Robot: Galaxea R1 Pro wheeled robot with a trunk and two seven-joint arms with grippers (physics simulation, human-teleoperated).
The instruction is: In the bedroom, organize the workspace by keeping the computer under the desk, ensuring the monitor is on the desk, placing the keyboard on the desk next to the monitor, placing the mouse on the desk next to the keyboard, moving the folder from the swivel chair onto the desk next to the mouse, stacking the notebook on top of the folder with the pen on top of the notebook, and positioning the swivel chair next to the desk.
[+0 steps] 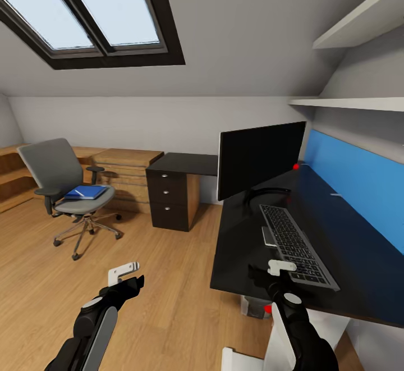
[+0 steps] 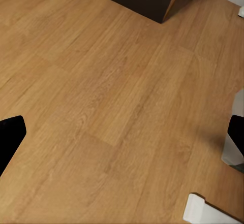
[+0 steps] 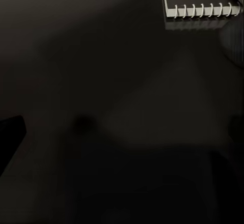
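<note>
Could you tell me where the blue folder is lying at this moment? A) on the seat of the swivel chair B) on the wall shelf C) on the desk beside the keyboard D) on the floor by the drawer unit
A: in the head view the blue folder lies flat on the grey seat of the swivel chair, which stands well away from the desk.

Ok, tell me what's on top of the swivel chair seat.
A blue folder lies flat on the swivel chair seat, between the armrests. Nothing shows on top of the folder. Whatever the folder covers on the seat can't be seen.
</note>
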